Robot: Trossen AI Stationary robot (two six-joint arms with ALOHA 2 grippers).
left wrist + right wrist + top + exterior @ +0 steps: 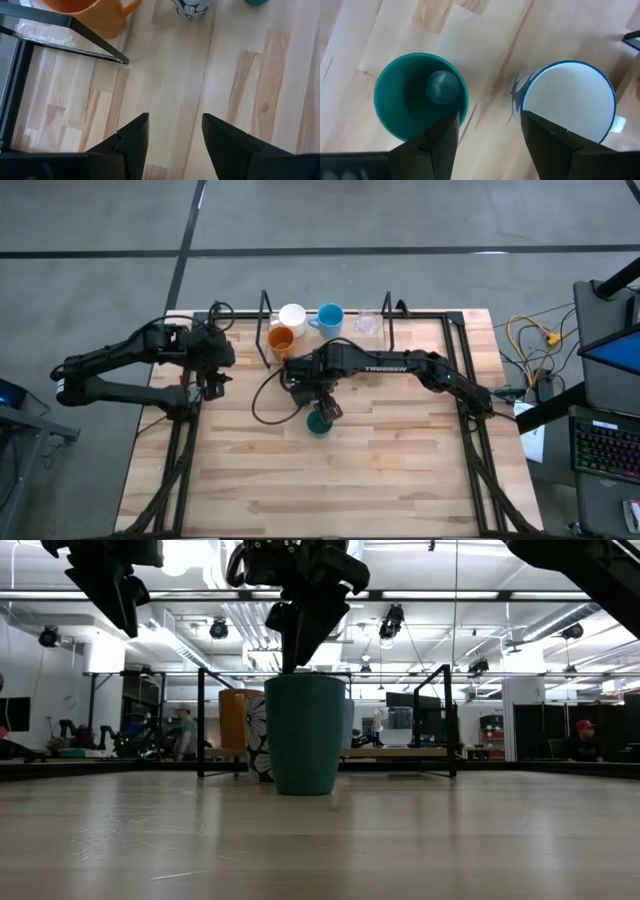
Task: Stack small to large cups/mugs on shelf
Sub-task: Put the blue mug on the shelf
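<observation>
— Right tool (487, 145)?
— Hanging just above the dark teal-green plastic cup (319, 423), fingers parted about halfway, gripping nothing; one finger over the cup's rim, the other over the edge of a white enamel mug with a blue rim (567, 102).
— And that teal cup?
— Upright on the light-wood plank counter (350, 480), near the middle, in front of the low wooden shelf in its black wire frame (345, 340).
— On the shelf?
— An orange mug (281, 338), a plain white cup (292, 315), a light blue mug (330, 316) and a small clear glass (366, 322) (glass only faintly visible).
— Left tool (175, 135)?
— Off to the shelf's left end, above bare counter, fingers parted about halfway too, empty.
</observation>
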